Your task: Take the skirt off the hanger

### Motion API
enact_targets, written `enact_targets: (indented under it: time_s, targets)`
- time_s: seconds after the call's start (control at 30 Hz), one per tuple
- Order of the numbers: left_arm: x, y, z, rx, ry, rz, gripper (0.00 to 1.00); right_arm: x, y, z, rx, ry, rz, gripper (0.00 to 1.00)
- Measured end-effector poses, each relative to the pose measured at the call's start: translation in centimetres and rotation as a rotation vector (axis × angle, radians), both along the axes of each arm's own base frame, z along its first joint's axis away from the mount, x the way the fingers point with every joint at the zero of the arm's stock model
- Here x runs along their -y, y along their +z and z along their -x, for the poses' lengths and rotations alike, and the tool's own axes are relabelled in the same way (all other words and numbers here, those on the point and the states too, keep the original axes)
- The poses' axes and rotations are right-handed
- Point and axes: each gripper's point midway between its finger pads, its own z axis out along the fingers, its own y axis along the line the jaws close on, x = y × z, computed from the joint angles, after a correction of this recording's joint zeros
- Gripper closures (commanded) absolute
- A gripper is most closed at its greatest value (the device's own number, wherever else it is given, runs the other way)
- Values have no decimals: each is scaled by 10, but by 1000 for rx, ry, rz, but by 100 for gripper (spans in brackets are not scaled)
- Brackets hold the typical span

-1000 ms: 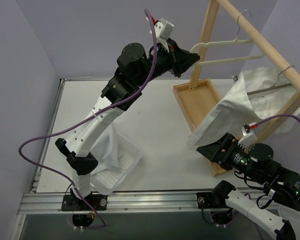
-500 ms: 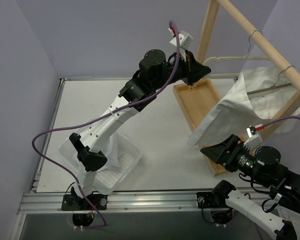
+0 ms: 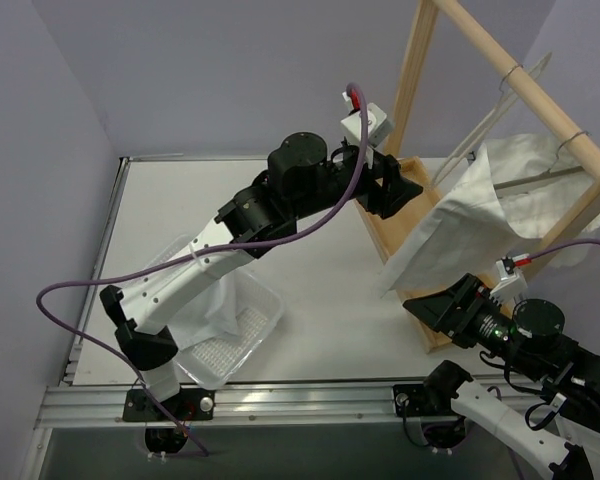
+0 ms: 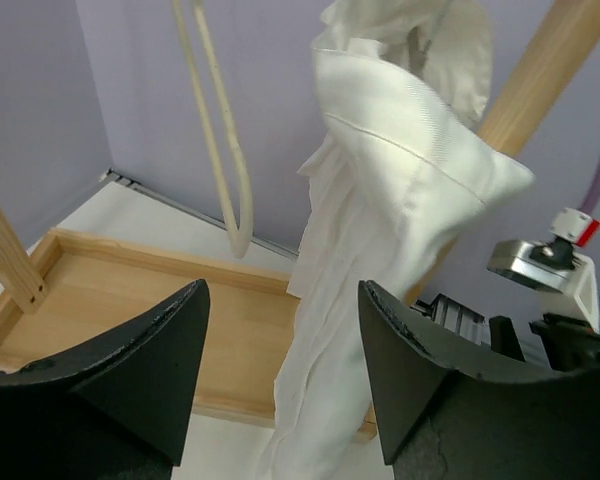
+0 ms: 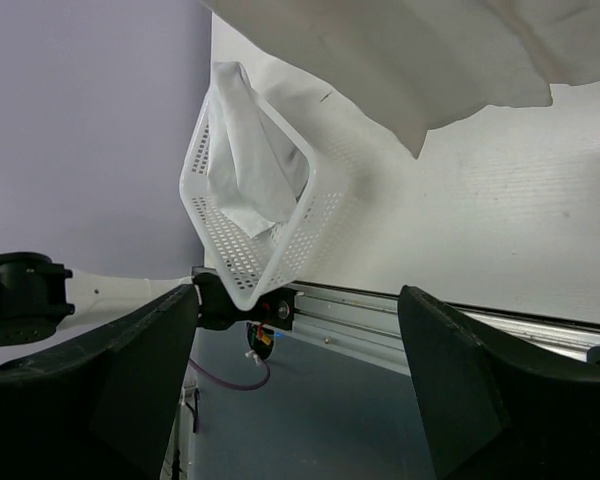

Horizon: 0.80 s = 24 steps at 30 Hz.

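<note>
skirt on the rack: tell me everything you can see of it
The skirt is white, woven-looking cloth with a stitched hem, creased and bunched. It hangs from a thin wire hanger hooked over the wooden rail and drapes down towards the rack's tray. In the top view its lower corner shows beside the open right gripper. The open left gripper faces it. Neither grips it.

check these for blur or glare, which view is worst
Top external: even light, no glare, only the empty hanger looks smeared. Left wrist: skirt partly smeared, dark claw fingers soft. Right wrist: basket sharp, claw fingers soft, view tilted.
</note>
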Motion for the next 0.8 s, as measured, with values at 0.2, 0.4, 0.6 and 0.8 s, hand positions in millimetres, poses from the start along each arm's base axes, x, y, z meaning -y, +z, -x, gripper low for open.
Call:
enact_targets:
  time_s: [0.2,0.4,0.6,0.8]
  targets:
    - [-11,16,55,160,-131,38,28,4,-2,-2,-1,-25,12,23]
    - [6,13,79,256,-271,21,28,12,2,4,12,-37,1,23]
    - [42,2,86,290,-327,-17,27,16,11,7,31,-45,-16,23]
    - [71,-8,84,292,-354,-41,27,18,15,8,38,-57,-21,23]
